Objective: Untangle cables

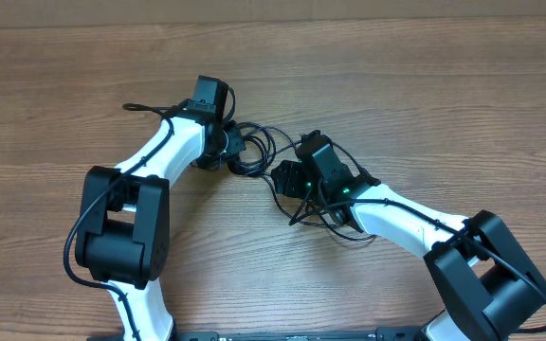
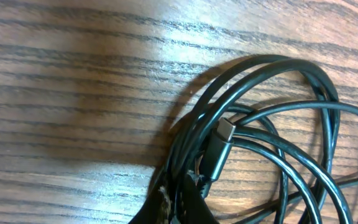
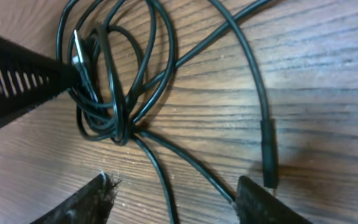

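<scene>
The cables (image 1: 257, 142) are thin black cords looped in a tangle on the wooden table between the two arms. My left gripper (image 1: 233, 150) is at the tangle's left side. In the left wrist view its fingers (image 2: 179, 198) are pinched together on several cable strands (image 2: 272, 112), next to a plug with a silvery tip (image 2: 224, 134). My right gripper (image 1: 285, 178) is just right of the tangle. Its fingers (image 3: 176, 186) are wide open and low over the table, with two cable strands (image 3: 129, 93) running between them. A black plug end (image 3: 269, 155) lies by its right finger.
Loose strands trail from the tangle toward the right arm's forearm (image 1: 330, 223). A loop of the left arm's own cable sticks out left of the left wrist. The left gripper's black finger (image 3: 17, 81) shows at the left in the right wrist view. Bare wooden table (image 1: 396, 76) surrounds everything.
</scene>
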Available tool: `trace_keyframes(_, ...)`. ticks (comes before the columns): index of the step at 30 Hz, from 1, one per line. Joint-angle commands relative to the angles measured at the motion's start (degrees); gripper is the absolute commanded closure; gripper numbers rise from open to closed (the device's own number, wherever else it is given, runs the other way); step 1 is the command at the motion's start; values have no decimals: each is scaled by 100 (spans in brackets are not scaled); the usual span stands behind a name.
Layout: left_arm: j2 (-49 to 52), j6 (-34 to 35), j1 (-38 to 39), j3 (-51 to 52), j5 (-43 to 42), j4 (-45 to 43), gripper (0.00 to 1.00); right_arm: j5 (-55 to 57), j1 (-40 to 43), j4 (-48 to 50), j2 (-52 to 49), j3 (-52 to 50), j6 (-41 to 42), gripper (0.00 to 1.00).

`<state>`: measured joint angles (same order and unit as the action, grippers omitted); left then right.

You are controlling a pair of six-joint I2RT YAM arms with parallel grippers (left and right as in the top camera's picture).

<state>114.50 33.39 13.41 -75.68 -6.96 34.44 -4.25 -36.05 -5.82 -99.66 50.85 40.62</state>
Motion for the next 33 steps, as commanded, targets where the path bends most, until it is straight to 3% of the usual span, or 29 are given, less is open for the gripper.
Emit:
trace_keyframes(1,120,-389,-37,-26,-787,42,96,-275,-11,9,22,9,-46,39)
trace_keyframes(5,98,-647,-160,-271,-1574,337,96,-907,168,-238,236,188,-55,39)
trace_keyframes(10,96,-636,-247,-374,-1980,450,96,-1904,413,-236,382,341,15,39)
trace_keyframes(17,98,-640,-240,-372,-2736,511,96,-1631,398,-354,275,337,162,50)
trace_keyframes(26,101,-636,-151,-323,-2669,774,94,-1357,142,-479,74,310,162,49)
trace_keyframes(28,101,-634,-101,-323,-2522,756,85,-1296,72,-479,55,310,160,53)
trace_keyframes(30,101,-632,-50,-323,-2275,730,64,-1228,4,-481,50,310,157,62)
trace_keyframes(32,101,-636,-31,-323,-2050,708,38,-1233,-39,-474,52,313,162,80)
trace_keyframes(33,101,-638,-31,-326,-1945,704,32,-1248,-52,-474,52,313,162,88)
